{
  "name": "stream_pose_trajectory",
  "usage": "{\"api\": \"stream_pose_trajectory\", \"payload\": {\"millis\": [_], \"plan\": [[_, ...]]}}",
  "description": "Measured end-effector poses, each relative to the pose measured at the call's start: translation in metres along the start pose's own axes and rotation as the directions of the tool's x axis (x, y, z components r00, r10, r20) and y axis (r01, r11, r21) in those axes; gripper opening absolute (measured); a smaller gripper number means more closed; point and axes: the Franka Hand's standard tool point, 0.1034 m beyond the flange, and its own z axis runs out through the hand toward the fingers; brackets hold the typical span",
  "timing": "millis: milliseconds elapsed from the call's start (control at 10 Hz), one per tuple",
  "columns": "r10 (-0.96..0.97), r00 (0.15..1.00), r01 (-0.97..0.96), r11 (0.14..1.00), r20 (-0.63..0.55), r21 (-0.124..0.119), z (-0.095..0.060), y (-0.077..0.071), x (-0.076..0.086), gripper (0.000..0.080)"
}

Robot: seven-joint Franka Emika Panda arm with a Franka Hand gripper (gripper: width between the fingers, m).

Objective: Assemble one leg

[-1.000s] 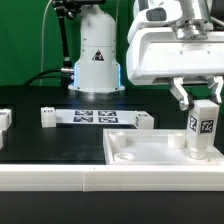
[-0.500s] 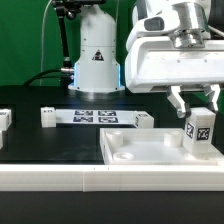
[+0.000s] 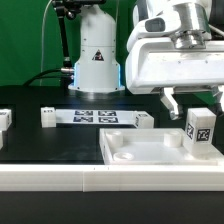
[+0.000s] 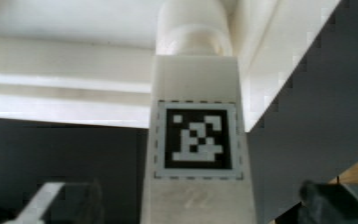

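Observation:
The leg, a small white post with a black-and-white tag, stands upright at the corner of the large white square panel on the exterior view's right. My gripper is open just above it, with one finger on each side of the leg's top and apart from it. In the wrist view the leg fills the middle, running down to the panel. The fingertips show at both sides, with gaps between them and the leg.
The marker board lies behind the panel. A small white part stands at its left end, another at its right end, and a third at the exterior view's left edge. The arm's base stands at the back.
The fingers were shut on the leg; they have spread apart and come down a little. The leg stays standing on the panel corner.

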Motion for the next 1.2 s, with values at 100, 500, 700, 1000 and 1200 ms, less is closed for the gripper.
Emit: {"api": "stream_pose_trajectory", "payload": {"millis": [100, 500, 700, 1000, 1200], "plan": [[0.0, 1.0, 0.0, 1.0, 0.0, 0.0, 0.0, 0.0, 0.0, 0.06], [0.0, 1.0, 0.0, 1.0, 0.0, 0.0, 0.0, 0.0, 0.0, 0.0648], [0.0, 1.0, 0.0, 1.0, 0.01, 0.003, -0.012, 0.002, 0.009, 0.0648], [0.001, 0.999, -0.002, 1.0, 0.038, 0.009, -0.014, 0.002, 0.012, 0.0648], [-0.001, 0.985, -0.006, 0.999, 0.175, 0.043, -0.012, -0.006, 0.003, 0.0648]]}}
